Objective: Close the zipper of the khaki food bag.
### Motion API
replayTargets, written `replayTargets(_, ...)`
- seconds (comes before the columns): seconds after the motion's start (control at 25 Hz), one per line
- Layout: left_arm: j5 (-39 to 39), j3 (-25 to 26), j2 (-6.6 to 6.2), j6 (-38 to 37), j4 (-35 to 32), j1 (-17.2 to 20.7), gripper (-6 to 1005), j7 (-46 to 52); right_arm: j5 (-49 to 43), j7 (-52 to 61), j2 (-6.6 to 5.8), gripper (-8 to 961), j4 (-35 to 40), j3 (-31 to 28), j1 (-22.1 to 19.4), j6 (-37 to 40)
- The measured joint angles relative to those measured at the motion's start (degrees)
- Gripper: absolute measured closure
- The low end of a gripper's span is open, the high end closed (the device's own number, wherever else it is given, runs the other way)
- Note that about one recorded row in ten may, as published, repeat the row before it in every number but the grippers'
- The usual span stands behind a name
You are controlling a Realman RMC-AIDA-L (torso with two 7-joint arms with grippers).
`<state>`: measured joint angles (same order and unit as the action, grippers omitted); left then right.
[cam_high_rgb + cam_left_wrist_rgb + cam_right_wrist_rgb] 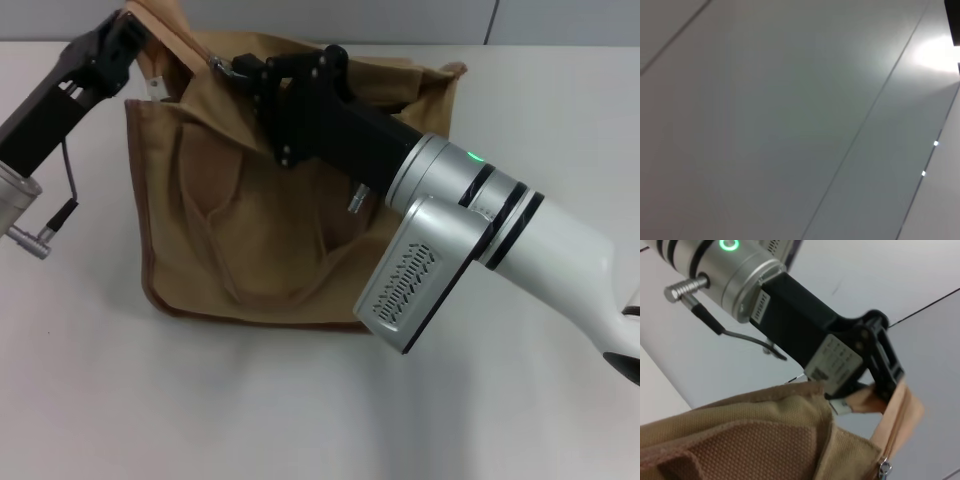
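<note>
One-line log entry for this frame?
left gripper: shut on khaki canvas bag corner | right gripper: shut on silver zipper slider

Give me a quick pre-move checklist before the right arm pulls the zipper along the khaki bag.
1. Left gripper anchoring the bag: ok, shut on the bag's raised corner flap.
2. Right gripper at the zipper line: ok, its tip sits at the top edge of the khaki food bag.
3. Right gripper's hold on the slider: ok, fingers shut on its pull.
4. Zipper closed: not ok, the bag mouth looks slack and open.
5. Bag seated on the table: ok, base flat.
6. Fabric tension for the pull: cannot tell.
</note>
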<state>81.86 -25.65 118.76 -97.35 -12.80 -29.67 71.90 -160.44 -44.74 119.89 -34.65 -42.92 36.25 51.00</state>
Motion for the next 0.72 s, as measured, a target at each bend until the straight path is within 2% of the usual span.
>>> replayTargets(0.72, -4.0, 0.1, -0.35, -0.4, -1.3, 3.3, 982, 0.1, 0.2, 0.0, -0.01, 944, 0.8, -0.6, -2.2, -0.1)
